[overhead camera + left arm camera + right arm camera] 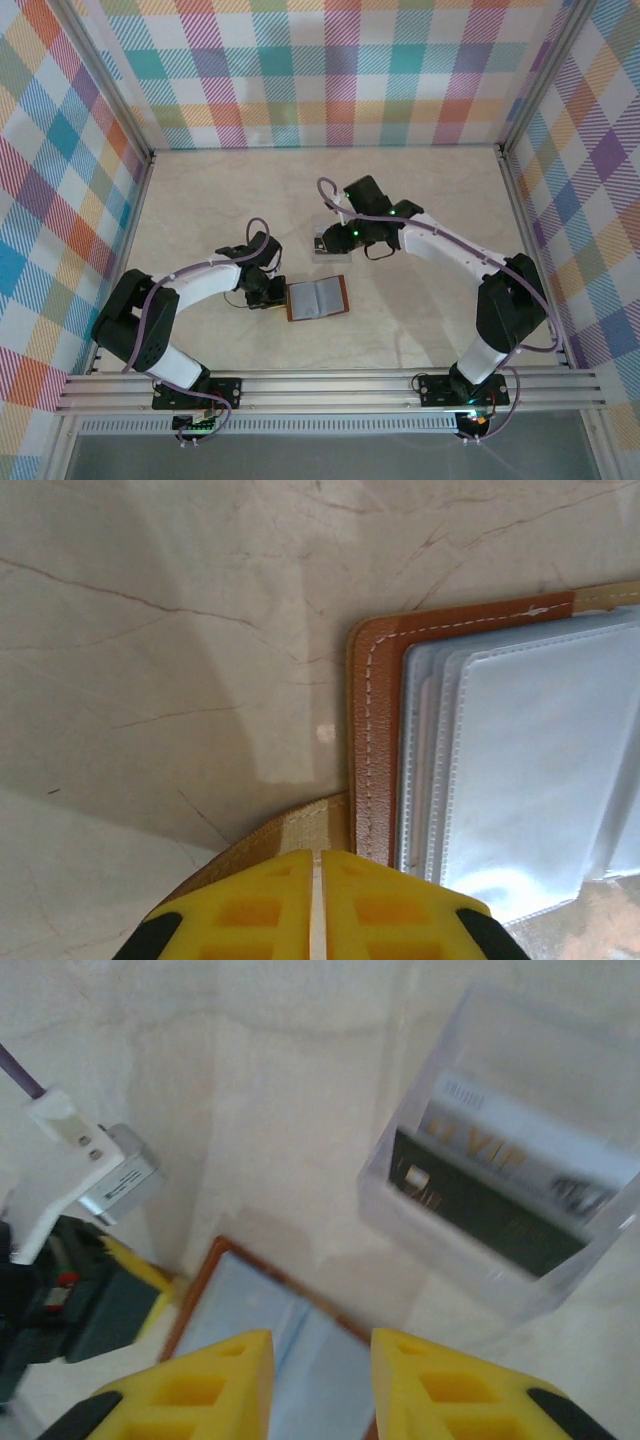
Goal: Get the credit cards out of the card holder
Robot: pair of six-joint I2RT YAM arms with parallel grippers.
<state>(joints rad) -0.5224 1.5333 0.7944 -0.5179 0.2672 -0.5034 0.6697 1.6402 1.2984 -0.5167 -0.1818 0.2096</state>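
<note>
Left wrist view: the brown card holder lies open just ahead and right of the left gripper, whose jaws are pressed together over its snap tab. The right gripper, jaws spread, hovers beyond the holder. The credit cards sit in a clear tray ahead-right of it.

Bright, even light; soft shadows, right wrist view slightly blurred.
</note>
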